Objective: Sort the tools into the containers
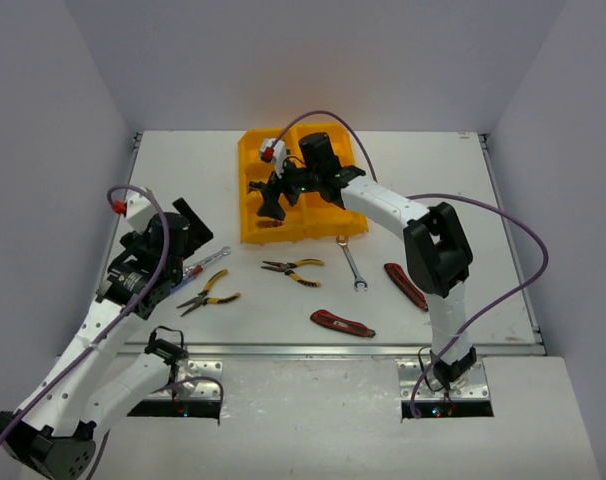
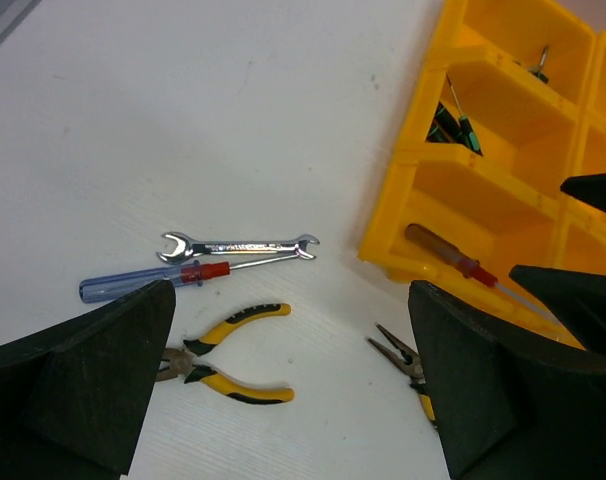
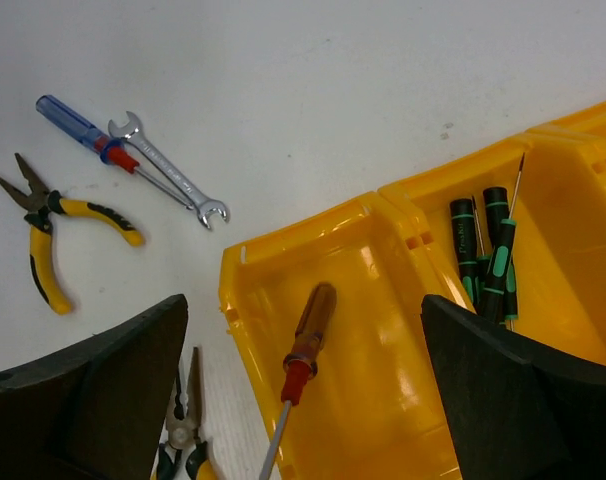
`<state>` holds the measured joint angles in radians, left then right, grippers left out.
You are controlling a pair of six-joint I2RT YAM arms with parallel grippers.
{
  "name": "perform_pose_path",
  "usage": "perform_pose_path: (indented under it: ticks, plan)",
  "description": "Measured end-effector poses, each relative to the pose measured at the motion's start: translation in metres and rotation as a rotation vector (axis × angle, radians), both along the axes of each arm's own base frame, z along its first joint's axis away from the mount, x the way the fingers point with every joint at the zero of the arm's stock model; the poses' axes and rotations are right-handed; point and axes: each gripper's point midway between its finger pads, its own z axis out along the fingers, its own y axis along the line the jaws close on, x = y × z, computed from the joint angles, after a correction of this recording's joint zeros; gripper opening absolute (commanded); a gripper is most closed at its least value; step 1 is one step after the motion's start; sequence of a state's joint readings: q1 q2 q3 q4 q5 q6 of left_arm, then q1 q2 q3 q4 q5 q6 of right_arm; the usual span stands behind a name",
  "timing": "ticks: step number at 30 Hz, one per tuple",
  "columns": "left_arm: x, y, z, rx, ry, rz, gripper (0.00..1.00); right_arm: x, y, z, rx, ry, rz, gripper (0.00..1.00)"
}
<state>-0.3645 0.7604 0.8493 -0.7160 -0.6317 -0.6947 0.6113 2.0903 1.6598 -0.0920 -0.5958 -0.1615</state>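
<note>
The yellow-orange tray [image 1: 251, 150] stands at the back centre. My right gripper [image 1: 272, 207] hangs open over its near-left compartment, where a brown-handled screwdriver with a red collar [image 3: 309, 330] lies loose between my open jaws [image 3: 303, 400]. Several green-handled screwdrivers [image 3: 490, 255] lie in the compartment behind. My left gripper [image 1: 188, 228] is open and empty [image 2: 293, 400] above yellow-black pliers [image 2: 223, 360]. A red-blue screwdriver [image 2: 148, 279] and a silver wrench [image 2: 238, 245] lie side by side just beyond them. Needle-nose pliers [image 2: 401, 358] lie near the tray's front.
On the table in front of the tray lie another silver wrench [image 1: 351, 262] and two red utility knives [image 1: 406, 285] [image 1: 343, 323]. The metal table edge [image 1: 333, 349] runs along the front. Grey walls close in both sides.
</note>
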Motion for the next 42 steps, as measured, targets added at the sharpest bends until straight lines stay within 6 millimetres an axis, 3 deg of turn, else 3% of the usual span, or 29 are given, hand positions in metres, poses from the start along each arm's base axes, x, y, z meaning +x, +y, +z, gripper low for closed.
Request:
perform_pose_path:
  ticks: [5,8,9,14,17,19,21,25,27,37,42]
  plan:
    - [0.008,-0.004,-0.029,-0.017,0.104,0.009,1.0,0.007,-0.008,-0.002,-0.035,0.001,-0.072,0.99]
    - [0.018,0.006,-0.053,-0.037,0.191,0.053,1.0,0.002,-0.033,0.008,-0.083,0.008,-0.183,0.99]
    - [0.021,0.011,-0.062,-0.054,0.227,0.071,1.0,-0.001,-0.045,0.02,-0.088,-0.008,-0.241,0.99]
    - [0.027,0.023,-0.121,-0.051,0.497,0.089,1.0,-0.053,-0.12,0.092,-0.027,-0.085,-0.469,0.99]
    - [0.029,0.023,-0.138,-0.029,0.623,0.088,1.0,-0.093,-0.159,0.107,0.027,-0.099,-0.543,0.99]
    - [0.026,0.024,-0.144,-0.045,0.676,0.151,1.0,-0.111,-0.177,0.097,0.043,-0.069,-0.588,0.99]
    - [0.014,0.027,-0.151,-0.063,0.737,0.243,1.0,-0.125,-0.189,0.074,0.029,-0.013,-0.623,0.99]
    - [-0.011,0.024,-0.168,-0.131,0.821,0.399,1.0,-0.144,-0.2,0.021,-0.043,0.123,-0.651,0.99]
    - [-0.013,0.02,-0.169,-0.18,0.808,0.46,1.0,-0.154,-0.2,0.009,-0.055,0.166,-0.64,0.99]
    - [0.025,0.014,-0.171,-0.374,0.611,0.648,0.88,-0.186,-0.197,0.02,0.051,0.193,-0.553,0.99]
    - [0.027,0.025,-0.183,-0.445,0.57,0.741,0.81,-0.192,-0.197,0.022,0.065,0.192,-0.538,0.99]
